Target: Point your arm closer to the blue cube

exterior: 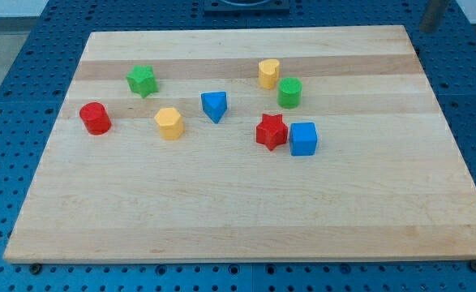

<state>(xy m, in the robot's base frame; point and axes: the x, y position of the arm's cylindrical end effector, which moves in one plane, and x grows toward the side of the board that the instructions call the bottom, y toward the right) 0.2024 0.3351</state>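
The blue cube (303, 139) sits right of the board's middle, touching or almost touching a red star (272, 131) on its left. A dark rod enters at the view's top right corner. My tip (428, 30) is just past the board's top right corner, far up and to the right of the blue cube and touching no block.
A green cylinder (289, 92) and a yellow heart block stand above the cube. A blue triangular block (214, 106), a yellow hexagonal block (169, 123), a red cylinder (95, 118) and a green star (142, 80) lie to the left. The wooden board (238, 211) rests on a blue pegboard table.
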